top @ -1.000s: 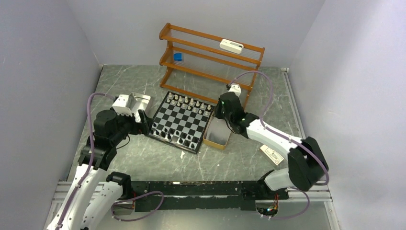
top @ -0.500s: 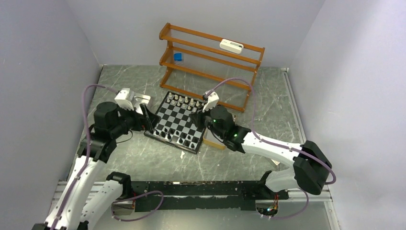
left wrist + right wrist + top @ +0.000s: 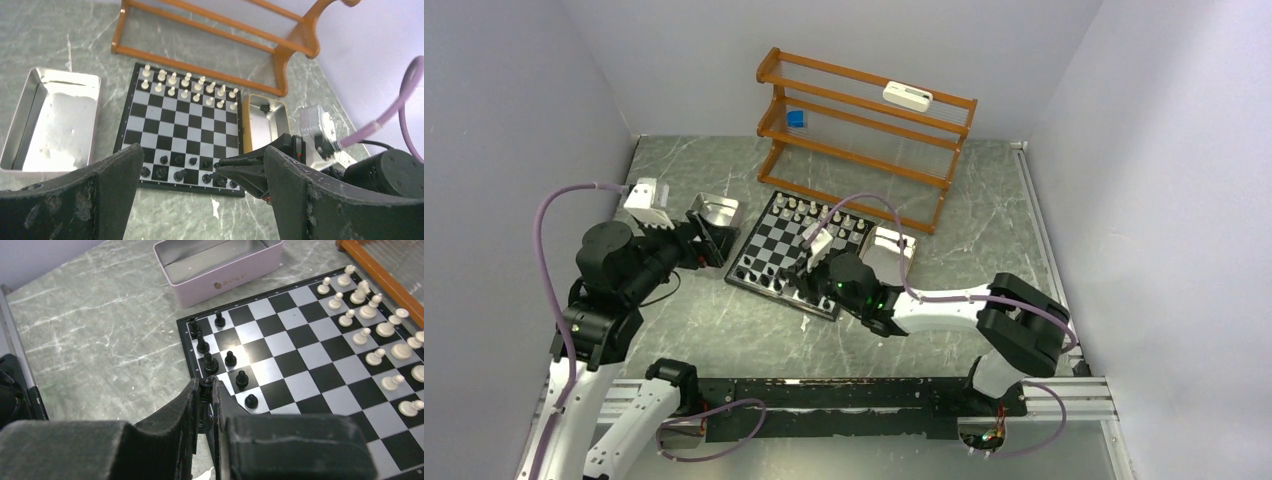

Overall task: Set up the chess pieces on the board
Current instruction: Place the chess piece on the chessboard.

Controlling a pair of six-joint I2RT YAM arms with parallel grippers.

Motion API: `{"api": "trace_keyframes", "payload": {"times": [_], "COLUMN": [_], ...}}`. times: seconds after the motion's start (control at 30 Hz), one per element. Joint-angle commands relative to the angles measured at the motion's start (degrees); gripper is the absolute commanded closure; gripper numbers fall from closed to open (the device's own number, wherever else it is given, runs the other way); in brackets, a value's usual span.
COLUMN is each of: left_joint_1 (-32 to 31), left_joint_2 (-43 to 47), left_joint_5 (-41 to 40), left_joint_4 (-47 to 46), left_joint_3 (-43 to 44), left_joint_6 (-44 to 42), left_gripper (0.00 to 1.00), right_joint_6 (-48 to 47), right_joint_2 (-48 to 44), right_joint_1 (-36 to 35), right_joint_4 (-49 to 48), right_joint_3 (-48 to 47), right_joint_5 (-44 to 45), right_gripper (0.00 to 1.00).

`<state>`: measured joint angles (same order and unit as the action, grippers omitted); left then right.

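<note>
One black piece: pinched in right gripper, board edge beneath
Left gripper: wide, board ahead
White pieces: sixteen
Black pieces ahead: count unclear

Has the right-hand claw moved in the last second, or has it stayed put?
Yes. The right gripper has swung left, away from the small tin beside the board, and now sits over the board's near rows of black pieces.
</note>
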<state>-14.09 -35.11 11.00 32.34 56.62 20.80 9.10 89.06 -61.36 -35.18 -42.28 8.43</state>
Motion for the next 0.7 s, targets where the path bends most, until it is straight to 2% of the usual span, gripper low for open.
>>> {"api": "trace_keyframes", "payload": {"times": [0.0, 0.2, 0.67], "left_joint_1": [-0.3, -0.3, -0.3], "left_joint_2": [-1.0, -5.8, -3.3], "left_joint_5": [-3.8, -2.5, -2.2], "left_joint_4": [2.3, 3.3, 2.0], "left_joint_3": [-1.8, -0.7, 0.9], "left_joint_6": [3.3, 4.1, 3.4], "left_gripper": [0.07, 0.09, 0.08], "right_joint_6": [-5.8, -9.4, -14.0], "right_joint_2": [3.5, 8.3, 15.4], "right_joint_1": [-1.6, -2.0, -2.2], "right_joint_4": [-9.0, -13.5, -21.7], "right_joint_3": [-0.4, -0.4, -0.2], "right_joint_5": [-0.7, -1.6, 0.1], "right_gripper": [0.85, 0.85, 0.86]}}
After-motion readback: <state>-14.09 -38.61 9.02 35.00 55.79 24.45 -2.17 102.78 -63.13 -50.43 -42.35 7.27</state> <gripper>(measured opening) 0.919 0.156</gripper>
